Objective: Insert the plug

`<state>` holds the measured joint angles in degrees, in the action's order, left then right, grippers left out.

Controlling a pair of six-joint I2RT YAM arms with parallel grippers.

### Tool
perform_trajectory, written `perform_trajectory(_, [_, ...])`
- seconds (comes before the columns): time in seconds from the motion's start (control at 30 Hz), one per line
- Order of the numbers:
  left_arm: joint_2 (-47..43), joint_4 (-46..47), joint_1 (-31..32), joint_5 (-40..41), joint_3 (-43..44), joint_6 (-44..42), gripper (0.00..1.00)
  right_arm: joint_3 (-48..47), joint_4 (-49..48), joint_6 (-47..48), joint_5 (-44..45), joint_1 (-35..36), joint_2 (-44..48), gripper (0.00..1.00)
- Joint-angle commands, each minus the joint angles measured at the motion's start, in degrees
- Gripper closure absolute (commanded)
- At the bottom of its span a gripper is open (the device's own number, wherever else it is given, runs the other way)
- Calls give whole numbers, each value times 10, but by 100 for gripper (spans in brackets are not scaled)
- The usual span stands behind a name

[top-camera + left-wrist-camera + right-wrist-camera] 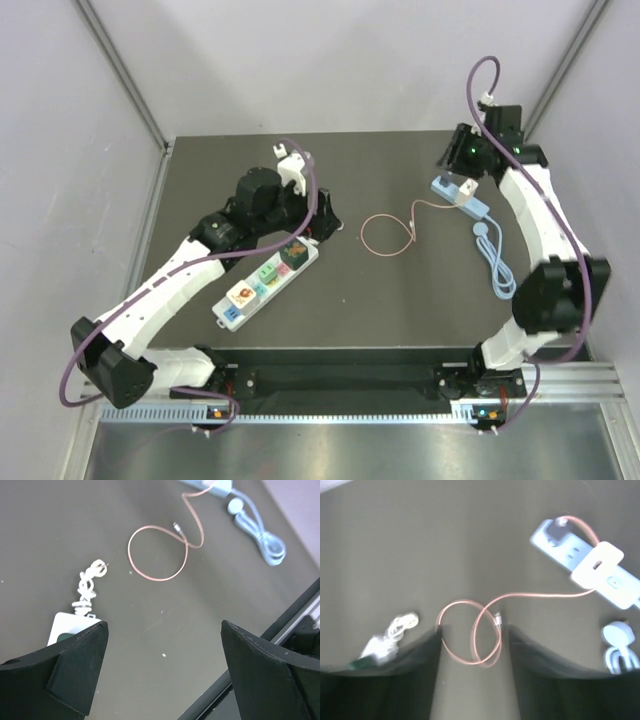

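Pink, thread-thin cable (364,238) lies in a loose loop mid-table, between the two arms and apart from both. One end runs to a charger adapter on a pale blue power block (460,195) at the far right. Its free end, a small metal-tipped plug (176,526), rests on the dark table (400,310) beside the loop. I judge an adapter on the blue block to be the plug to insert, though the round plug (483,228) on the coiled blue cord (497,270) could be meant instead. A white power strip (265,280) with coloured squares on its face sits under the left arm.

The left pincer (164,630) is spread wide with nothing between its fingers. The right pincer (475,637), blurred, is also parted and empty, and hangs near the blue block.

The small plug looks very light and its cable limp, so it will likely skid or swing if nudged. It is best pinched by the short rigid shell behind the tip, not by the cable.
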<state>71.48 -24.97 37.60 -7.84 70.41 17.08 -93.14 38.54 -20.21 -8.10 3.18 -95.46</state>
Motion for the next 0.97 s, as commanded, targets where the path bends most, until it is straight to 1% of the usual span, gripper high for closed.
perform_trajectory(0.0, [-32, 34, -2, 7, 19, 28, 2, 130, -49, -11, -86, 12, 158, 39])
perform_trajectory(0.03, [-40, 39, -3, 10, 20, 30, 2, 158, -54, -14, -89, 13, 190, 26])
perform_trajectory(0.07, [-43, 41, -4, 10, 22, 30, 2, 181, -58, -14, -92, 17, 221, 11])
perform_trajectory(0.1, [-52, 44, -4, 12, 25, 28, 1, 219, -56, -15, -100, 18, 278, 0])
perform_trajectory(0.23, [-84, 53, -4, 38, 7, 20, 1, 276, -33, -9, -122, 18, 390, 0])
perform_trajectory(0.27, [-91, 57, -4, 62, 0, 16, 1, 284, -23, -15, -118, 18, 429, 0])
perform_trajectory(0.33, [-112, 56, -4, 73, -14, 14, 1, 315, -27, -22, -123, 19, 466, 0])
perform_trajectory(0.37, [-119, 55, -4, 91, -16, 14, 1, 324, -33, -22, -128, 19, 482, 0])
perform_trajectory(0.4, [-132, 53, -4, 94, -19, 15, 1, 343, -40, -26, -140, 18, 510, 0])
perform_trajectory(0.47, [-146, 67, -4, 91, -33, 31, 1, 359, -65, -26, -157, 18, 530, 0])
perform_trajectory(0.53, [-166, 98, -4, 57, -76, 41, 1, 365, -86, -32, -174, 18, 534, 0])
perform_trajectory(0.6, [-181, 110, -4, 48, -98, 54, 1, 353, -86, -32, -195, 19, 513, 0])
perform_trajectory(0.7, [-201, 118, -4, 41, -113, 66, 1, 330, -66, -12, -197, 18, 489, 0])
perform_trajectory(0.87, [-202, 101, -4, 59, -106, 52, 1, 340, -73, 17, -173, 18, 479, 0])
perform_trajectory(0.93, [-197, 98, -4, 57, -98, 50, 1, 348, -84, 12, -160, 18, 482, 0])
